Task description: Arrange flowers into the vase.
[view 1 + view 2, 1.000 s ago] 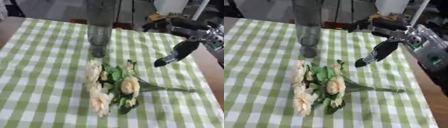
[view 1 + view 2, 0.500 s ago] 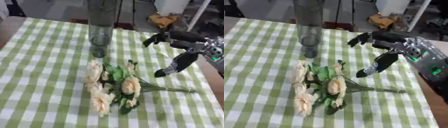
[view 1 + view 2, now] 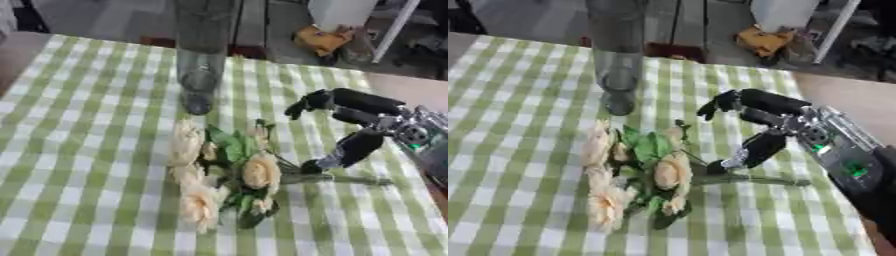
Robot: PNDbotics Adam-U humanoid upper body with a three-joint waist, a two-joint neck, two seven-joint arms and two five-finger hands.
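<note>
Table (image 3: 79,150) w/ green-white checked cloth; cluttered floor behind. Right hand (image 3: 776,125) black, fingers spread wide open, thumb tip above stems of flower bunch (image 3: 223,170), nothing gripped. Vase (image 3: 199,60) tall clear glass cylinder, upright at far side. Bunch lies flat mid-table, cream blooms, green leaves.

Table with a checked cloth

A green and white cloth (image 3: 79,150) covers the table. The tall glass vase (image 3: 200,55) stands at the far side. The flowers (image 3: 223,172) lie nearer.
</note>
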